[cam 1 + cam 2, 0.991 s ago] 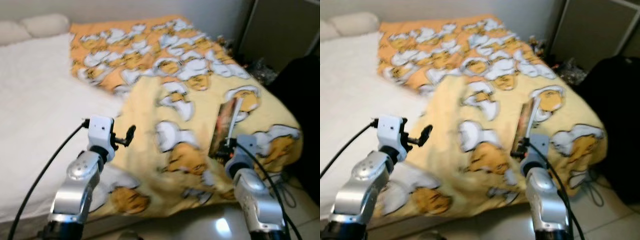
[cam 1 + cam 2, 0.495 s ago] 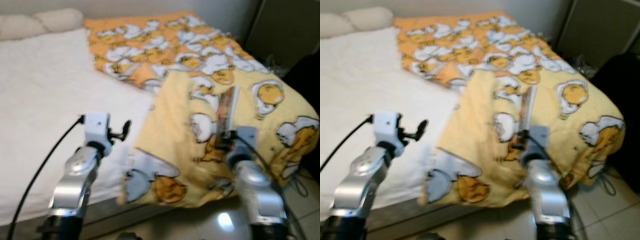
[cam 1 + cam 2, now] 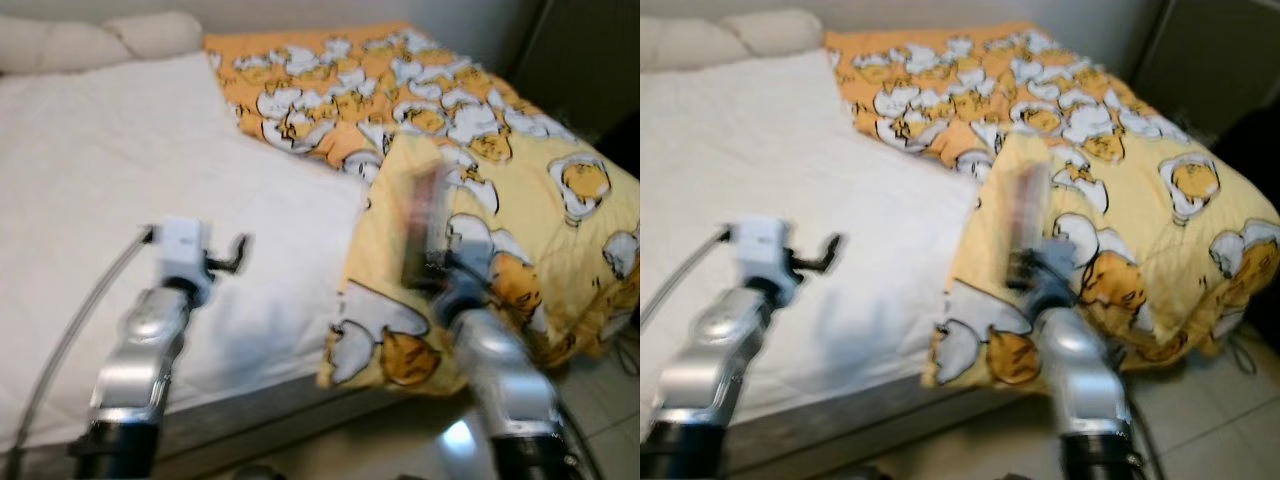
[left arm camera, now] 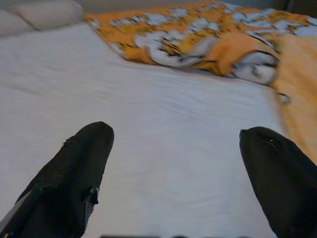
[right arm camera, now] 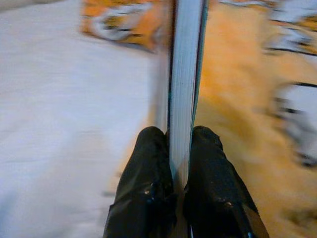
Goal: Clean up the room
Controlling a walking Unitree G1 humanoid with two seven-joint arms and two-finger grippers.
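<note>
I count one bed (image 3: 120, 200), one orange-and-yellow patterned blanket (image 3: 480, 130), two pillows (image 3: 100, 40) at the head, one thin book (image 5: 184, 89), and two claws.

You can read no text, label or number anywhere here; the book (image 5: 185, 84) shows you only its page edges and a blurred cover.

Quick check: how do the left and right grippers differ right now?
The left gripper is open, fingers wide apart and holding nothing; the right gripper is shut on a thin book held edge-on. The left hovers over the white sheet, the right near the yellow blanket edge. Both are raised toward the bed.
</note>
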